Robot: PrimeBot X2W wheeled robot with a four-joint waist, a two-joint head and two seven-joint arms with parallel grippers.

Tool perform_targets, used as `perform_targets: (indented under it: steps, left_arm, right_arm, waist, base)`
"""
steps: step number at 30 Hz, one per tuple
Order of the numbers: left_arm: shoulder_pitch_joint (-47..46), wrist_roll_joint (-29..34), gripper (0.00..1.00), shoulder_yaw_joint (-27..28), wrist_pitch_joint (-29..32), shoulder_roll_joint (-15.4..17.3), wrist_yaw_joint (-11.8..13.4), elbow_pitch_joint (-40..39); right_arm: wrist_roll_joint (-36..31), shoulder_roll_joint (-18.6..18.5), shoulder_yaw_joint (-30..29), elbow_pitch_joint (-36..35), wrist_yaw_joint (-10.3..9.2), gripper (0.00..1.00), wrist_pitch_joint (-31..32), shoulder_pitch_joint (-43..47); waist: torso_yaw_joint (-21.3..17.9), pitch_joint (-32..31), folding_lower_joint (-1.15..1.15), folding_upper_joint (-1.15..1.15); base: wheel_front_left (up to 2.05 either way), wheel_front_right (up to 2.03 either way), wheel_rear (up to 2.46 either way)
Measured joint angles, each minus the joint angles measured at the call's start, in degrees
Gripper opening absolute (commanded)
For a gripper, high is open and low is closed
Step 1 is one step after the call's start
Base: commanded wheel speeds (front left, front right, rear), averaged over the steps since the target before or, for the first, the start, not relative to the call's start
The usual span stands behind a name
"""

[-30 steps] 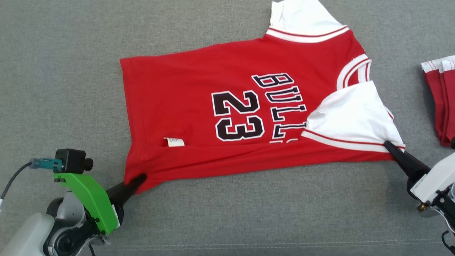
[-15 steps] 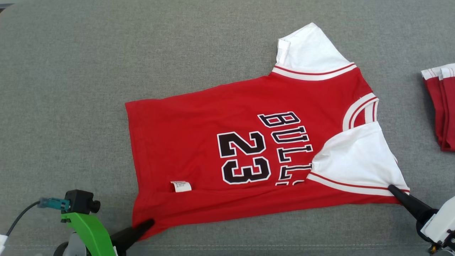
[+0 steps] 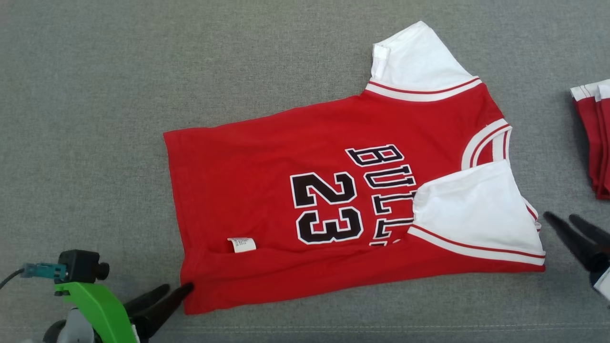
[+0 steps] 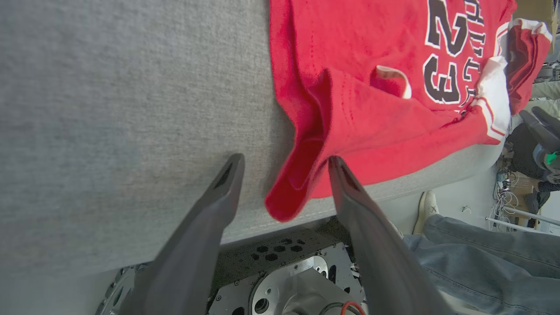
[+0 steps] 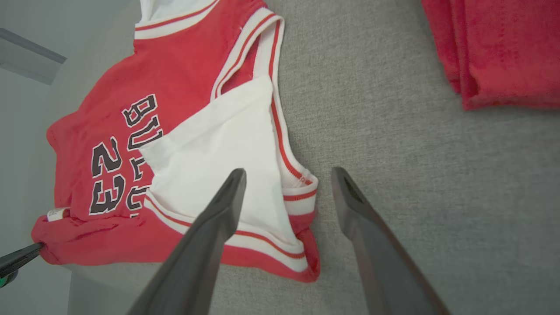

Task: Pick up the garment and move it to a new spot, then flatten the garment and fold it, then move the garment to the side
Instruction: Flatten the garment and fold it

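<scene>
Head view: the garment, a red jersey, is lying flat near the middle of the grey surface. Its near long edge is turned in, and one white sleeve is sitting folded over the lettering. The left gripper is standing with its jaws apart and holding nothing, one fingertip touching the near hem corner. The right gripper is also gaping empty, just beside the sleeve end and apart from the cloth. A folded red stack is resting at the right edge, well apart from the jersey. It is lying straight on the surface; no box or basket is taking part.

Left wrist view: the hem corner is drooping between the spread fingers and looks to be resting on the surface, short of its near edge. A person's trouser leg is showing beyond that edge. As I judge it, a finger brushing this corner could be dragging the turned edge open again.

Right wrist view: the striped cuff is showing between the open fingers, and the folded sleeve is puckering slightly. The next fold looks likely to be trapping those wrinkles unless they are smoothed first. A grip taken too shallow here could be lifting the sleeve layer alone.
</scene>
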Motion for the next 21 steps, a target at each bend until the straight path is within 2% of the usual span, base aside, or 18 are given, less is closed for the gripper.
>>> perform_targets:
  steps: [2, 5, 8, 9, 14, 21]
  left_arm:
    - [0.19, 1.2, 1.0, 0.9, -0.37, 2.24, 0.02, -1.44]
    - [-2.5, 4.99, 1.0, 4.74, -3.57, 3.55, 1.24, -2.82]
    - [-8.25, 6.79, 1.0, 6.95, -5.48, 3.11, 2.22, -3.93]
    - [-8.25, 6.79, 1.0, 6.95, -5.48, 3.11, 2.22, -3.93]
    - [-17.35, 10.87, 1.0, 7.45, -8.49, 0.09, 4.04, -2.97]
    - [-25.3, 14.67, 1.0, 0.43, -6.59, -4.64, 4.56, 1.79]
  right_arm:
    - [-1.18, -2.03, -2.54, -1.74, -0.53, 1.0, -0.93, -0.51]
    - [-3.91, -4.23, -6.76, -3.45, -1.99, 1.0, -3.02, -4.95]
    - [-5.7, -4.54, -8.38, -4.92, -3.57, 1.0, -4.68, -12.92]
    - [-5.7, -4.54, -8.38, -4.92, -3.57, 1.0, -4.68, -12.92]
    - [-8.46, -5.15, -6.06, -4.69, -5.44, 1.0, -4.97, -23.54]
    - [-12.65, -3.88, 1.51, -2.87, -6.02, 1.0, -2.61, -35.17]
  waist:
    - [-0.06, 0.41, 0.0, 0.0]
    - [-0.1, 1.33, 0.0, 0.0]
    - [-0.05, 2.62, 0.0, 0.0]
    - [-0.05, 2.62, 0.0, 0.0]
    - [0.25, 5.54, 0.0, 0.0]
    - [1.45, 10.36, 0.01, 0.0]
  base:
    - [0.0, 0.0, 0.0]
    - [0.0, 0.0, 0.0]
    - [0.0, 0.0, 0.0]
    - [0.0, 0.0, 0.0]
    - [0.0, 0.0, 0.0]
    - [0.0, 0.0, 0.0]
